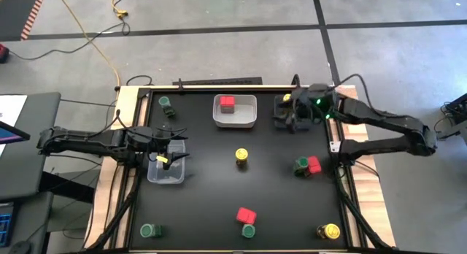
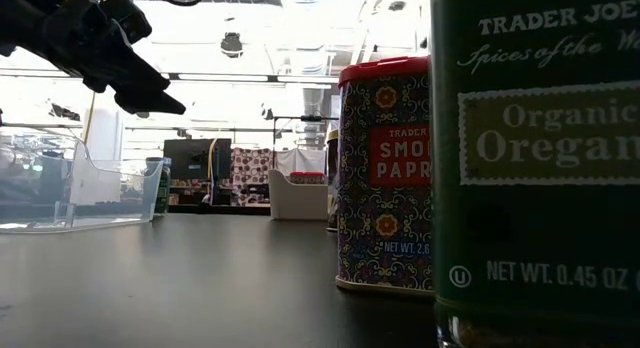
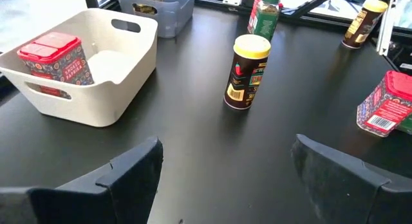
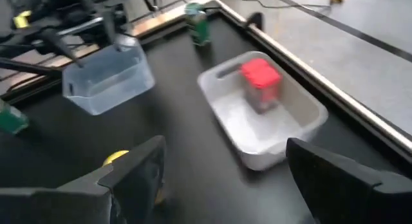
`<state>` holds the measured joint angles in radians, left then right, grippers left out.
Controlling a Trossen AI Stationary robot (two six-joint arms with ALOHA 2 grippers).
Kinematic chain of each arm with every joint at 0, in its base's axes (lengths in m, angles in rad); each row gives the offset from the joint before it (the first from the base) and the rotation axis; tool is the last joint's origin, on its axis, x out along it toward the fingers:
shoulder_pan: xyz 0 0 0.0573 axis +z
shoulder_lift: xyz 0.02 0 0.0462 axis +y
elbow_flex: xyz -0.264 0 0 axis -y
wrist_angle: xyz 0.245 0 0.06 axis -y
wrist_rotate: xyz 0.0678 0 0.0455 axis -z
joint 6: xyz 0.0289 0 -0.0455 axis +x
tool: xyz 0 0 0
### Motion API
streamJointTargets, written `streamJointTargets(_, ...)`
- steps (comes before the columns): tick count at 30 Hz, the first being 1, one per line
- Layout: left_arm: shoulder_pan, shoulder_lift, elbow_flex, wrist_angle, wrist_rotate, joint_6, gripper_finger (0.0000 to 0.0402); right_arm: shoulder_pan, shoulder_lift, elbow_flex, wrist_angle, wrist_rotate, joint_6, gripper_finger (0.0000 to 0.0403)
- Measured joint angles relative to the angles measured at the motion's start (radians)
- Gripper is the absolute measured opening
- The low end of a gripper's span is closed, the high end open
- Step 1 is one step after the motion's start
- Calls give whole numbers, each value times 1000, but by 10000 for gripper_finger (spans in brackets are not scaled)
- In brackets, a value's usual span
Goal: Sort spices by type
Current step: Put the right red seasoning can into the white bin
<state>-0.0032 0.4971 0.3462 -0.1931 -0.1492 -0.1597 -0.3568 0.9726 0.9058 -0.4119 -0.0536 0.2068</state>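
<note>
Spices, small red square-topped boxes and round yellow- and green-lidded jars, stood scattered over the black table [image 1: 211,174]; one red box [image 1: 228,103] sat in the white plastic bin [image 1: 235,122].

We noted the left gripper [image 1: 174,146] above the clear plastic tray [image 1: 166,174], fingers spread wide, holding nothing. The right gripper [image 1: 290,117] hung near the far edge over a grey bin [image 1: 279,106], also open and empty.

Risks, as we judged them: the red box [image 1: 314,164] touched a green-lidded jar [image 1: 301,166], and another pair [image 1: 246,222] crowded near the front, so a grab could tip the neighbour. The yellow-lidded jar [image 3: 245,72] looked tall and topple-prone.

The grey bin's contents included a yellow-lidded jar.
</note>
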Motion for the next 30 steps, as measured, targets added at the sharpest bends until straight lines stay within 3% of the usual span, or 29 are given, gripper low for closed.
streamJointTargets(8,0,0,0,-1,1,-24,330,276,146,43,157,235,36,338)
streamJointTargets(16,0,0,0,-4,2,-24,330,373,355,279,73,293,29,326)
streamJointTargets(22,0,0,0,-4,3,-73,330,396,442,469,-184,299,125,326)
streamJointTargets(30,0,0,0,-4,3,-99,330,439,472,561,-750,297,629,326)
